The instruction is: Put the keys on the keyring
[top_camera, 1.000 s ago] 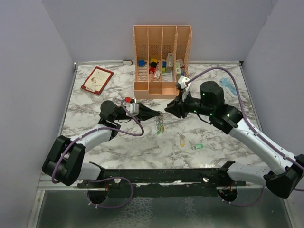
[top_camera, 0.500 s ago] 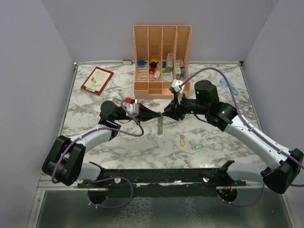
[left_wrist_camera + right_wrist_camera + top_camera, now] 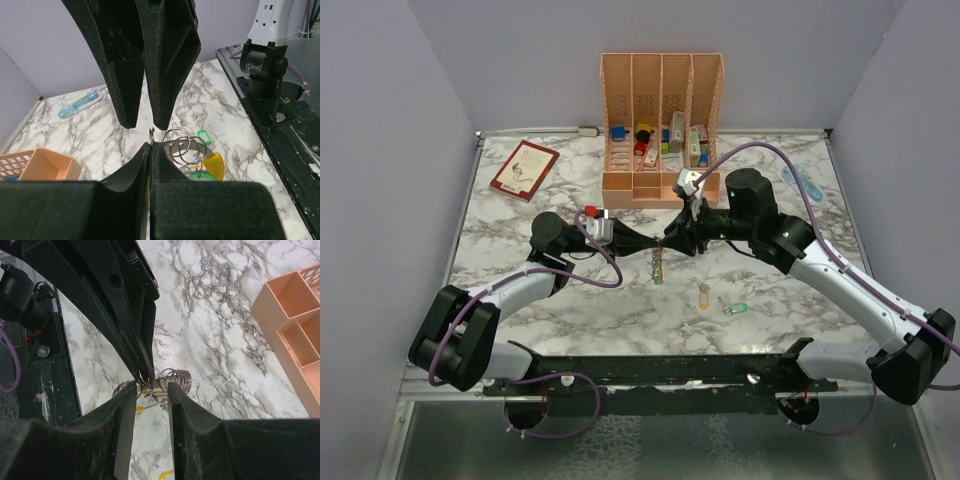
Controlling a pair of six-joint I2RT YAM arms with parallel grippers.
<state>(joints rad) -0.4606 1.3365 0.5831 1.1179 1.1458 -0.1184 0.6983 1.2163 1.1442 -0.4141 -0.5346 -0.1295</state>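
Left end effector (image 3: 642,243) is clenched on the keyring (image 3: 181,146), held above the open middle of the surface (image 3: 510,230). Right end effector (image 3: 672,240), narrowly parted, straddles the ring's top edge. Loose keys (image 3: 704,296) lie nearby.

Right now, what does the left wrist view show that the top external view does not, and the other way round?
Only the left wrist view: the keyring as separate silver loops, pinched at the tips of the shut left claw; from above it is just a small hanging bunch. Only the top external view: the red book, the full organizer with its compartments, and both arms whole. Both: the open right claw meeting the left one tip to tip, the blue tool, the marble table.
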